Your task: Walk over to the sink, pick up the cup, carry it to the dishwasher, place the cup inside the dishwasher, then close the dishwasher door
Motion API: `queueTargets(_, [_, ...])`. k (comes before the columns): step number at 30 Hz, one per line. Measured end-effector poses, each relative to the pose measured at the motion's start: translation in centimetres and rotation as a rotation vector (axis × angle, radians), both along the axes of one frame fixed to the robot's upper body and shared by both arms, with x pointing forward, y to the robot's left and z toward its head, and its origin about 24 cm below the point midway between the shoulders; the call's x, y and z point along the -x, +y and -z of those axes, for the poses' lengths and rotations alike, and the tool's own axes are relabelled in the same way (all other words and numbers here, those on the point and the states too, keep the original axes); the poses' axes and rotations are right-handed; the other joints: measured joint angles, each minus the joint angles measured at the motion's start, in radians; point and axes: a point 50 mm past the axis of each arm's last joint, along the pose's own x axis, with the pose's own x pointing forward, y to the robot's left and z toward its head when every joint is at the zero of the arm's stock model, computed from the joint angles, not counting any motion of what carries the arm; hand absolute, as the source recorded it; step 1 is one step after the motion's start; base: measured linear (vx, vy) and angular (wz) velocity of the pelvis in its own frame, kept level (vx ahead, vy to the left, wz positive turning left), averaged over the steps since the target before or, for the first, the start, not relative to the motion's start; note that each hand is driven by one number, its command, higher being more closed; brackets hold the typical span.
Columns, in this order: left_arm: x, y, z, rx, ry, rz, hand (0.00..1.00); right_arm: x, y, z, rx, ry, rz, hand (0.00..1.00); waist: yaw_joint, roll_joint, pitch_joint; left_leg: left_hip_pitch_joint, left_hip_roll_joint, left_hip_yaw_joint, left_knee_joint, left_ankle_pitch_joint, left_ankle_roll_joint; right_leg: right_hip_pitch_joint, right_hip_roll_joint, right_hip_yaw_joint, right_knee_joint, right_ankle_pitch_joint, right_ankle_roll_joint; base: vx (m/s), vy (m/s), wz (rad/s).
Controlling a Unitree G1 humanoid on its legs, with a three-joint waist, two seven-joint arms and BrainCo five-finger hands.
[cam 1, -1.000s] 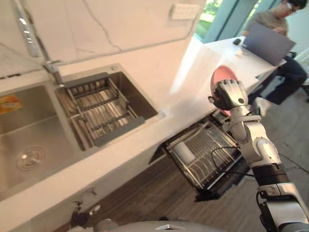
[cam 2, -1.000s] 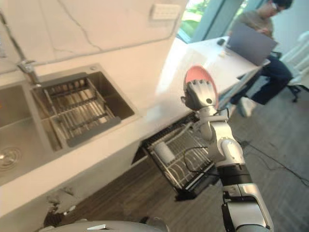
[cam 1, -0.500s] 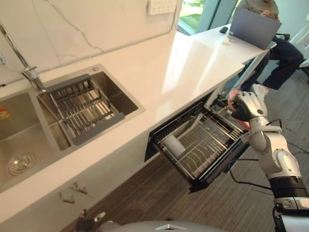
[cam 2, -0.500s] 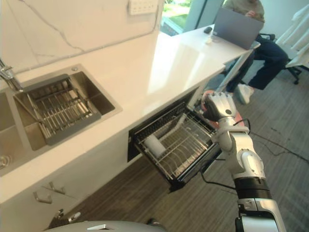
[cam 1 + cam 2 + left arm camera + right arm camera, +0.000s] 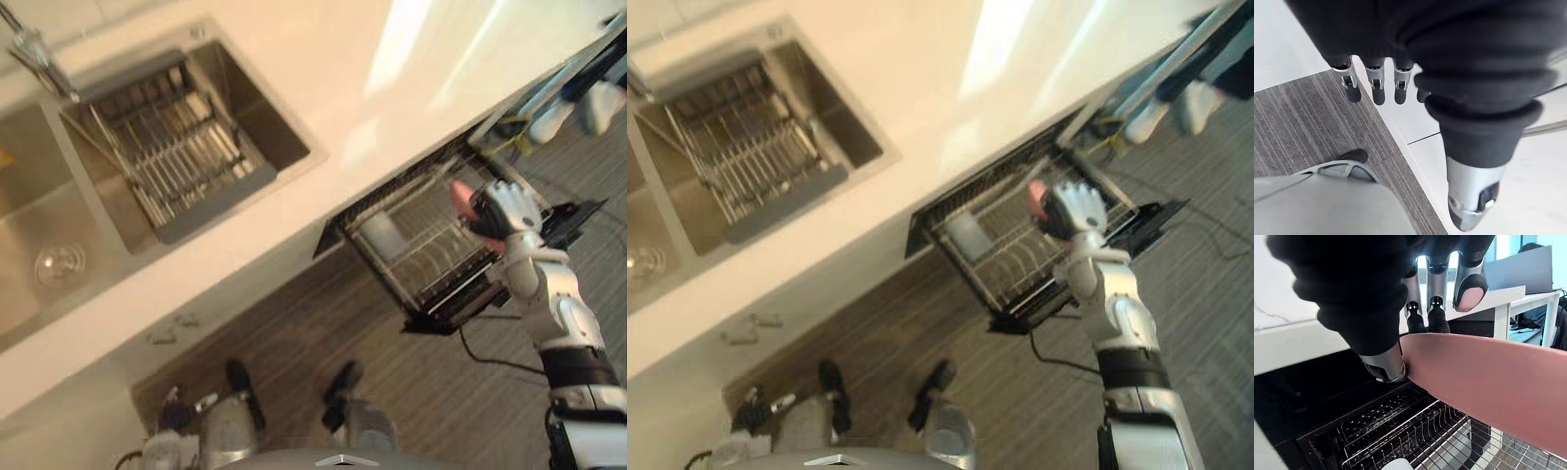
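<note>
My right hand [image 5: 506, 210] is shut on a pink plate [image 5: 1488, 382], with the thumb and fingers [image 5: 1426, 319] pressed against its rim. It holds the plate [image 5: 1036, 195] just above the right part of the pulled-out dishwasher rack [image 5: 427, 262]. A white cylindrical cup [image 5: 380, 234] lies in the rack's left part. The dark dishwasher door [image 5: 1157, 223] hangs open beyond the rack, below the counter edge. My left hand [image 5: 1449, 58] hangs with straight fingers over the floor beside a white cabinet.
A white counter [image 5: 323, 88] runs across, with a steel double sink [image 5: 59, 264] and a draining basket [image 5: 171, 147] at the left under a faucet [image 5: 37, 54]. A person's shoes [image 5: 600, 103] stand at the top right. Grey plank floor lies below the rack.
The camera has tipped downward. My right hand with the pink plate has come down from counter height and now sits low over the rack's right part.
</note>
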Motion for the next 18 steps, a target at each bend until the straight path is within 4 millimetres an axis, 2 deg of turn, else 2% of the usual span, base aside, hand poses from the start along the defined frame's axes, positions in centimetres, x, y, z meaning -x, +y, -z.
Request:
queueTargets(4, [-2.2, 0.9, -1.3, -0.014, -0.099, -0.010, 0.00, -1.3, 0.0, -3.2, -0.059, -0.153, 0.033, 1.00, 0.004, 0.012, 0.095, -0.081, -0.018, -0.010, 0.031, 0.003, 0.017, -0.066, -0.022, 0.002, 0.001, 0.030, -0.007, -0.07, 0.083, 0.08])
queueTargets(6, [-3.1, 1.1, -1.9, -0.009, -0.136, -0.014, 0.00, -1.8, -0.1, -5.0, -0.063, -0.197, 0.038, 1.00, 0.008, 0.029, 0.123, -0.127, -0.020, -0.010, 0.059, -0.005, 0.031, -0.103, -0.030, 0.012, 0.000, 0.050, -0.015, -0.07, 0.098, 0.00])
queueTargets(9, [-4.1, 1.0, -2.3, -0.001, -0.168, 0.000, 0.00, -2.8, -0.1, -7.1, -0.025, -0.226, 0.043, 1.00, 0.016, 0.064, 0.142, -0.199, -0.032, -0.017, 0.095, -0.016, 0.048, -0.165, -0.047, 0.033, 0.000, 0.071, -0.015, -0.07, 0.119, 0.01])
queueTargets(12, [-5.5, -0.1, -2.8, 0.028, -0.206, 0.029, 0.00, -3.5, -0.5, -10.1, -0.026, -0.270, 0.063, 1.00, 0.031, 0.106, 0.164, -0.281, -0.049, -0.047, 0.126, -0.021, 0.057, -0.239, -0.065, 0.056, 0.000, 0.093, -0.013, -0.11, 0.129, -0.01])
queueTargets(14, [-6.5, -1.2, -3.0, 0.049, -0.227, 0.071, 0.00, -3.7, -1.5, -12.2, -0.025, -0.290, 0.108, 1.00, 0.037, 0.153, 0.188, -0.336, -0.062, -0.069, 0.141, -0.015, 0.068, -0.283, -0.078, 0.059, 0.002, 0.107, -0.014, -0.10, 0.105, 0.11])
queueTargets(16, [-6.7, -1.9, -3.1, 0.058, -0.239, 0.098, 0.00, -3.8, -2.3, -12.9, -0.020, -0.272, 0.150, 1.00, 0.055, 0.182, 0.202, -0.360, -0.070, -0.085, 0.153, -0.016, 0.072, -0.312, -0.087, 0.076, 0.010, 0.112, -0.014, -0.09, 0.102, -0.03])
queueTargets(18, [-6.7, -2.3, -3.1, 0.067, -0.245, 0.111, 0.00, -4.0, -3.0, -13.4, -0.047, -0.244, 0.179, 1.00, 0.068, 0.197, 0.203, -0.387, -0.084, -0.108, 0.153, -0.014, 0.075, -0.355, -0.098, 0.097, 0.020, 0.120, -0.017, -0.07, 0.085, -0.14])
